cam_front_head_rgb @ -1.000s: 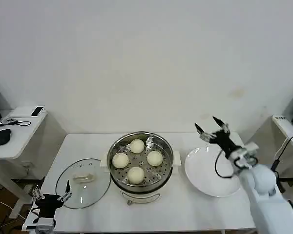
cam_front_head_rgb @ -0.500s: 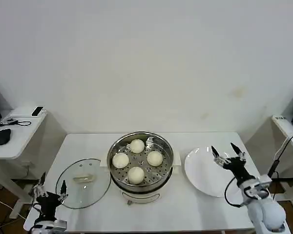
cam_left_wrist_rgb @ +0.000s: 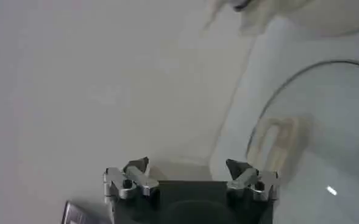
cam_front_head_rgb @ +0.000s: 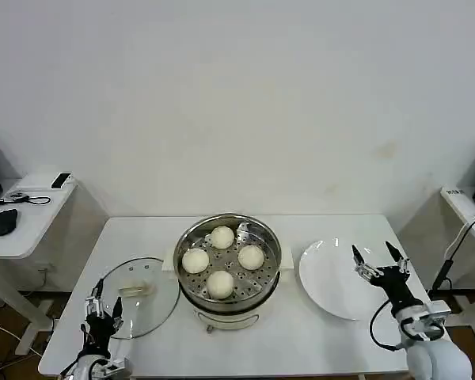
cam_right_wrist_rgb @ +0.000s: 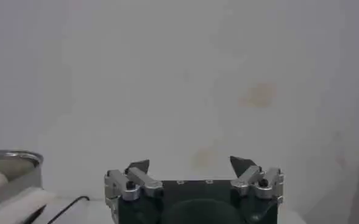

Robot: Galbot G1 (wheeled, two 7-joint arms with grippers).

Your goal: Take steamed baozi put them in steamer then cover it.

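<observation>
Lid [cam_front_head_rgb: 134, 297]: clear glass disc, metal rim, pale oblong handle [cam_front_head_rgb: 134, 290] at centre, flat on tabletop [cam_front_head_rgb: 301, 348] left of steamer [cam_front_head_rgb: 227, 261]. Likely heavy for its size, rigid, breakable, slick on glass; handle looks like only safe hold, taken across its narrow width.

4 baozi [cam_front_head_rgb: 222, 260] sit in steamer basket, none on plate [cam_front_head_rgb: 332, 279] at right; covering is the step left.

Left claw [cam_front_head_rgb: 102, 308] at lid's near edge, fingers apart, empty. Right claw [cam_front_head_rgb: 381, 260] over plate's right edge, fingers apart, empty.
</observation>
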